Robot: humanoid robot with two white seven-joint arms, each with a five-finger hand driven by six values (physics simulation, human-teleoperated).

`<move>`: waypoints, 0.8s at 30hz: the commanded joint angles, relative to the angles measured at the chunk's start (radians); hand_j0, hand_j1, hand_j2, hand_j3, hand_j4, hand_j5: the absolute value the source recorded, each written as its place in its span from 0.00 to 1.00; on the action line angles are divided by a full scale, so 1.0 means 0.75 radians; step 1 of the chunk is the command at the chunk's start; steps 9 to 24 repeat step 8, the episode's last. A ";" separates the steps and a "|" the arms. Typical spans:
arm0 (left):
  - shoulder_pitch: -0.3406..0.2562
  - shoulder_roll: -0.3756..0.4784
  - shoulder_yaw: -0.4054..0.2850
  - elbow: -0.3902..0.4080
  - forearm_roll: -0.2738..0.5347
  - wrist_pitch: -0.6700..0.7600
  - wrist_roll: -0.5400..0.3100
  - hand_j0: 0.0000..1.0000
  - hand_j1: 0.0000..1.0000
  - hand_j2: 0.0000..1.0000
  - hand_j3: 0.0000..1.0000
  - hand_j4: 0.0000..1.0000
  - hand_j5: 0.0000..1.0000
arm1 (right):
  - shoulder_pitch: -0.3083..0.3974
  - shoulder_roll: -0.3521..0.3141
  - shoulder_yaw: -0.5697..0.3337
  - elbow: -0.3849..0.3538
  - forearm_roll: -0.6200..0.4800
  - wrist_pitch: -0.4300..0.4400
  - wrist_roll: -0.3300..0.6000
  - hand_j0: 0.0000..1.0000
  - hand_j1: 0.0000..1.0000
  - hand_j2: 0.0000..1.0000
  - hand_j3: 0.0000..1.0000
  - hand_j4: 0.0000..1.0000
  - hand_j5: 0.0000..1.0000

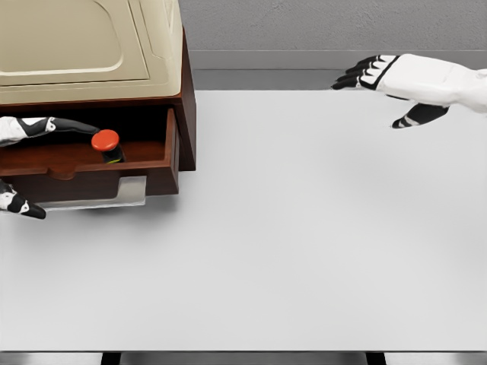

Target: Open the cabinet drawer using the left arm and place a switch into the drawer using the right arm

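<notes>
A dark wood cabinet (186, 91) with a beige top stands at the table's far left, and its drawer (144, 171) is pulled out. A switch with a red round button (106, 141) stands upright inside the drawer, near the middle. My left hand (65, 169) comes in from the left edge. Its fingers (53, 125) reach straight over the drawer's inside and its thumb (27, 207) lies below the drawer front, not curled on anything. My right hand (367, 103) hovers open at the upper right, far from the drawer, holding nothing.
The white table (304, 243) stretches from the cabinet to the right edge. A grey wall runs behind it. A metal handle plate (114, 194) hangs under the drawer front.
</notes>
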 commanded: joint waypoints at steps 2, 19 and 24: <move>-0.004 -0.104 0.002 -0.008 0.001 0.004 0.000 1.00 1.00 1.00 1.00 1.00 1.00 | 0.006 -0.043 0.000 0.029 -0.016 0.005 -0.001 1.00 1.00 1.00 1.00 1.00 1.00; 0.000 -0.118 0.002 -0.008 -0.015 0.004 0.000 1.00 1.00 1.00 1.00 1.00 1.00 | 0.008 -0.037 0.052 0.044 -0.014 0.005 -0.001 1.00 1.00 1.00 1.00 1.00 1.00; 0.000 -0.118 0.002 -0.008 -0.015 0.004 0.000 1.00 1.00 1.00 1.00 1.00 1.00 | 0.008 -0.037 0.052 0.044 -0.014 0.005 -0.001 1.00 1.00 1.00 1.00 1.00 1.00</move>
